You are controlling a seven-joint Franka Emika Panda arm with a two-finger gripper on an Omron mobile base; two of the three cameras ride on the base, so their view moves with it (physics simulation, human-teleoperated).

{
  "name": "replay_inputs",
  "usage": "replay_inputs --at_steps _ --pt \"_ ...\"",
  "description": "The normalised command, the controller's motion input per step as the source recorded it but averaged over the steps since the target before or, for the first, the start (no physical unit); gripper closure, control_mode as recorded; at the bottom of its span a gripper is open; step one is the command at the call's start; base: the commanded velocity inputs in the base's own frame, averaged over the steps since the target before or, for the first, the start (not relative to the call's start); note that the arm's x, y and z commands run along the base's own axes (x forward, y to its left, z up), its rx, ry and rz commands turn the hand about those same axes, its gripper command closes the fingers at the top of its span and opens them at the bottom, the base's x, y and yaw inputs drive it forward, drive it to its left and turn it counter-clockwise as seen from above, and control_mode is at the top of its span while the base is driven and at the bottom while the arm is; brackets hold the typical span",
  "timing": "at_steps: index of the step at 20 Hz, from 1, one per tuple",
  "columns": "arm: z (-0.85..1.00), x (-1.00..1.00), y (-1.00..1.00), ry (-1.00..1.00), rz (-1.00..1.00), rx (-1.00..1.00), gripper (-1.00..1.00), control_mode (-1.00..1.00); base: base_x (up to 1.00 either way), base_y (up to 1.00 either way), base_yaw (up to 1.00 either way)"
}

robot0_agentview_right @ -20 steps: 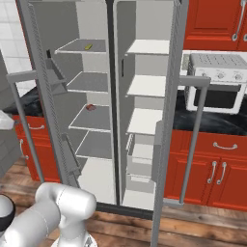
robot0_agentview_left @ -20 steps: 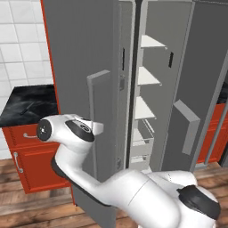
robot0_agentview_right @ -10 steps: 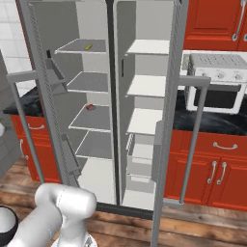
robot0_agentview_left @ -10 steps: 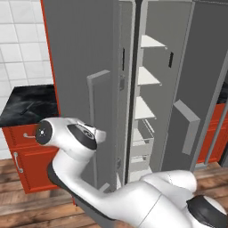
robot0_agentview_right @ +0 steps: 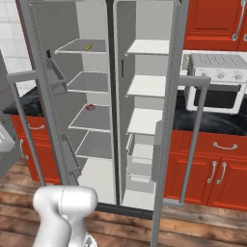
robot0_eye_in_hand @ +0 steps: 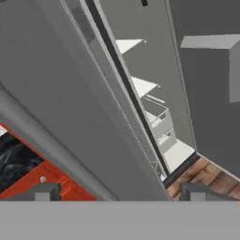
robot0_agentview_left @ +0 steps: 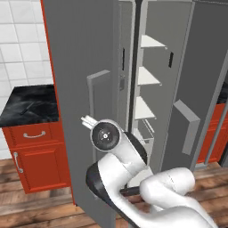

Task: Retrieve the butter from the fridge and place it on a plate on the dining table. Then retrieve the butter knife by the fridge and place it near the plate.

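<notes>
The fridge (robot0_agentview_right: 112,101) stands with both doors swung wide. The butter (robot0_agentview_right: 88,47), a small pale-yellow stick, lies on the top shelf of its left compartment. My gripper (robot0_eye_in_hand: 120,193) is open, its two grey tips wide apart with nothing between them. It sits close to the outer face of the fridge's left door (robot0_eye_in_hand: 70,93), whose long bar handle (robot0_eye_in_hand: 51,145) runs slantwise just ahead of the tips. That same door (robot0_agentview_left: 75,67) stands behind my folded arm (robot0_agentview_left: 107,136) in the left base view.
A small reddish-brown lump (robot0_agentview_right: 90,107) sits on the third shelf down. Red cabinets with a black marble top (robot0_agentview_left: 26,104) flank the fridge on the left. A white toaster oven (robot0_agentview_right: 219,82) stands on the counter to the right. The right door's handle (robot0_agentview_right: 193,140) juts forward.
My arm's elbow has swung right and back, away from the left fridge door. The fridge and what it holds have not moved.
</notes>
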Motion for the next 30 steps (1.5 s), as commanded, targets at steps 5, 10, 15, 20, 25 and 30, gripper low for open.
replay_inputs --at_steps 5,10,15,20,25,30 --pt "0.26 -0.09 -0.94 -0.05 0.07 0.57 -1.00 -1.00 0.00 0.00 0.00" --pt "0.24 0.00 -0.92 0.06 0.05 0.64 -1.00 -1.00 0.00 0.00 0.00" --pt "0.07 0.00 -0.59 0.01 0.09 0.54 -1.00 -1.00 0.00 0.00 0.00" --pt "-0.27 0.17 -0.22 0.03 0.06 0.34 -1.00 -1.00 0.00 0.00 0.00" --pt "-0.50 0.33 -0.01 0.08 0.06 0.17 -1.00 -1.00 0.00 0.00 0.00" --pt "-0.46 0.52 0.00 0.05 0.16 0.17 -1.00 -1.00 0.00 0.00 0.00"
